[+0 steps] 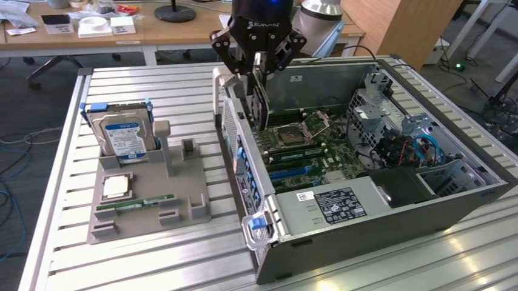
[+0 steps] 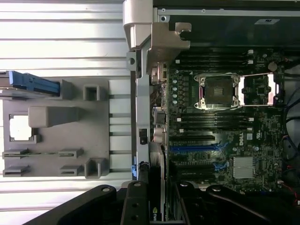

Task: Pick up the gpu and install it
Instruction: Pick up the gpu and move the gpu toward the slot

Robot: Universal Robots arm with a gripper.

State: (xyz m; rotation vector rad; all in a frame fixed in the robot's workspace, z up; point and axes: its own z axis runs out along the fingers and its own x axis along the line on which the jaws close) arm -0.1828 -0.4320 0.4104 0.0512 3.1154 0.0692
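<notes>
The gpu (image 1: 260, 100), a thin dark card with a silver bracket edge, hangs upright with my gripper (image 1: 259, 65) shut on its top edge. It hovers over the open computer case (image 1: 364, 224), close to the case's rear wall on the exterior view's left, its lower end down near the motherboard (image 1: 312, 151). In the wrist view the gpu (image 2: 156, 190) appears edge-on between my gripper's (image 2: 159, 208) black fingers, alongside the rear wall. Beside it lie the blue expansion slots (image 2: 197, 147).
A grey parts holder (image 1: 182, 209) sits on the slatted metal table (image 1: 162, 91), to the exterior view's left of the case. It carries a blue-labelled hard drive (image 1: 121, 132), a processor (image 1: 116, 187) and a green RAM stick (image 1: 133, 203). Wooden desks stand behind.
</notes>
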